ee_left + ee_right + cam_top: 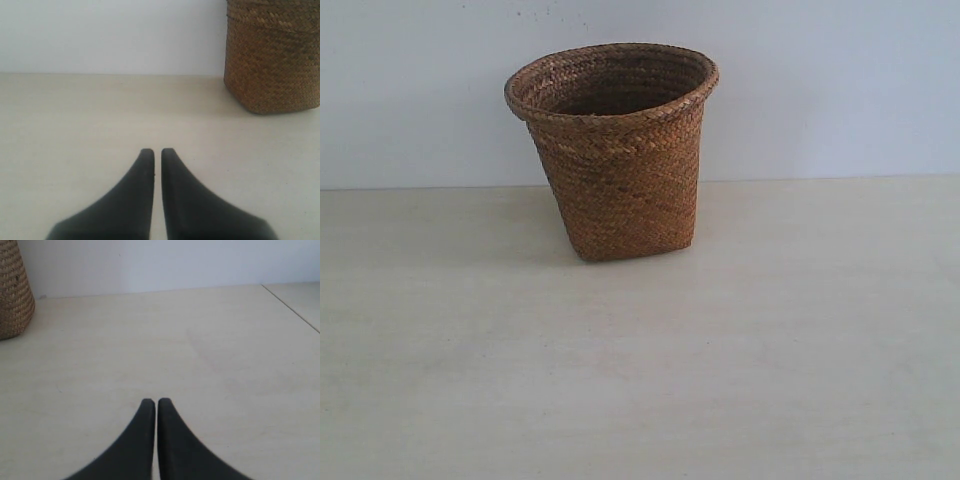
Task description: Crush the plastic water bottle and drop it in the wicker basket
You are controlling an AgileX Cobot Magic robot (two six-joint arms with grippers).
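A wicker basket (pixel 620 190) stands upright on the bench (pixel 640 380), the plastic water bottle nowhere in view, though likely light and crushable mid-body; left gripper (pixel 156 152) and right gripper (pixel 152 402) are pressed together, empty.

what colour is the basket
The wicker basket is brown with a woven plait pattern, clearest in the exterior view.

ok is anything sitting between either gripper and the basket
Nothing visible does. Only table surface lies between the left gripper and the basket, and the same goes for the right gripper. Both grippers are shut on nothing, and the bottle shows in no view.
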